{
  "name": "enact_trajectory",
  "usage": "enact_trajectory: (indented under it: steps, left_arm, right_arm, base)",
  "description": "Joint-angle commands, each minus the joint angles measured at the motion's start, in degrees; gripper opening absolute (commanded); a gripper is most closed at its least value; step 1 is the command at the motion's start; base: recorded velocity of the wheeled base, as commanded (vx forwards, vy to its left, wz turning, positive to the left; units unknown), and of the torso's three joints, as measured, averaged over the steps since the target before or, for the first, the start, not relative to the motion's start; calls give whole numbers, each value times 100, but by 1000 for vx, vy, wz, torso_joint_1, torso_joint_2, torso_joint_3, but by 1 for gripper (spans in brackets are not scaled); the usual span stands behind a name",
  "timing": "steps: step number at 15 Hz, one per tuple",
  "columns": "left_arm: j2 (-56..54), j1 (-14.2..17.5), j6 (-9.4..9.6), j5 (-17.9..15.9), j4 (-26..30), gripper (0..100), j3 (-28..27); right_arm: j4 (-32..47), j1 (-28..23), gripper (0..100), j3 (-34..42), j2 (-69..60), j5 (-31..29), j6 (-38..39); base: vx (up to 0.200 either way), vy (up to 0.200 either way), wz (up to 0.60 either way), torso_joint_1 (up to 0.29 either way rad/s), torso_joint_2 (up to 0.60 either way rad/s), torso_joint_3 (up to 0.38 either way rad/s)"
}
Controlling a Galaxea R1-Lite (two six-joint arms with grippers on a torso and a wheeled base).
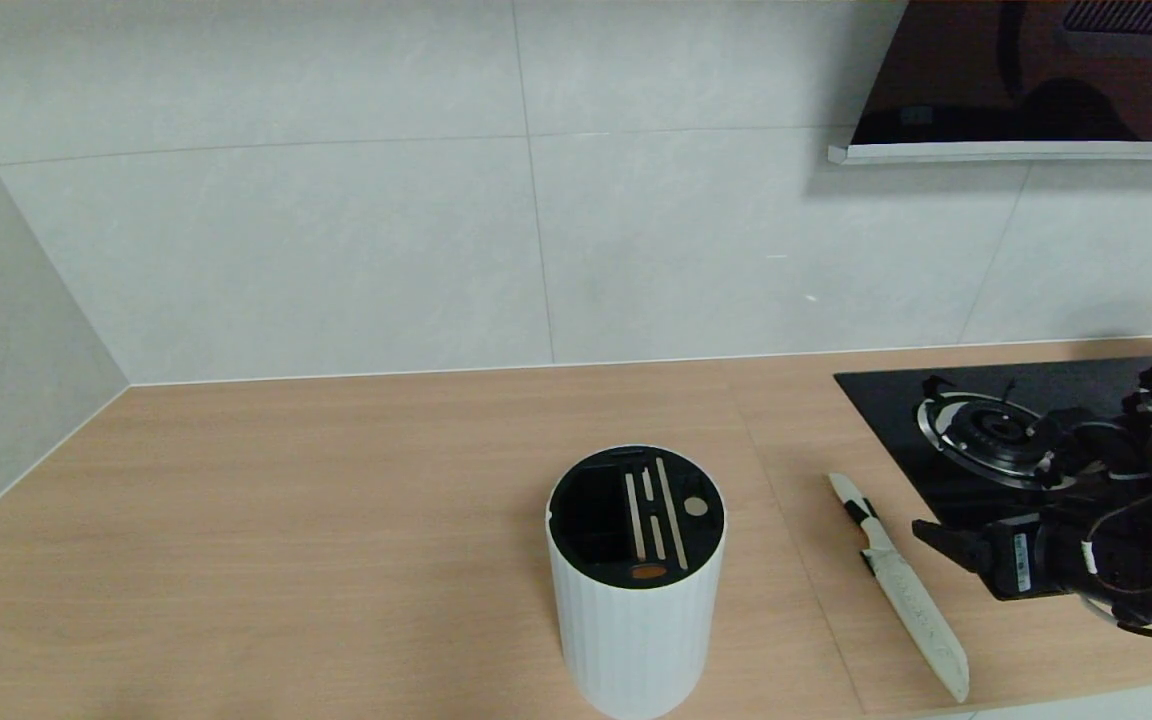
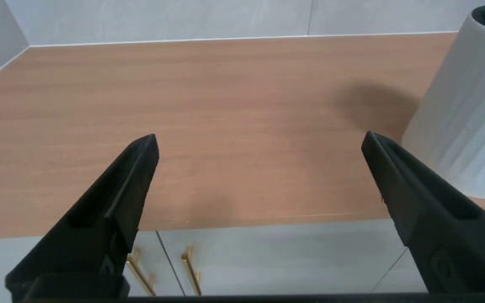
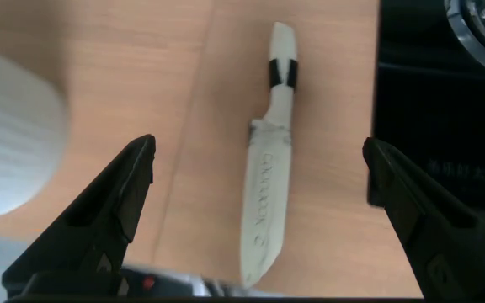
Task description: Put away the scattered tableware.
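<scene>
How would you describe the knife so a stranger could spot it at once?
Look at the wooden counter, between the black hob and the white ribbed holder. The knife lies flat there. It alone is long and slim, pale with a black band on its handle.

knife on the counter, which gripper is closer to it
Right. The right gripper hangs open directly over the knife; the left gripper sits to the left of the white holder, at the front of the counter.
</scene>
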Motion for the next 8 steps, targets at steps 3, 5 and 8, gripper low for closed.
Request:
enact_trajectory:
  steps: [3, 5, 8]
  left_arm:
    - [0, 2, -8, -5, -2, 100, 0]
    - [0, 2, -8, 4, -2, 100, 0]
    - [0, 2, 1, 4, -2, 100, 0]
  right_arm:
    - [-750, 35, 100, 231, 951, -278, -2]
    - [-996, 35, 100, 266, 1188, -278, 7]
    - [-1505, 79, 100, 407, 1601, -313, 7]
  base:
    - [0, 0, 0, 0, 0, 0]
    - [0, 0, 0, 0, 0, 0]
    - [0, 0, 0, 0, 0, 0]
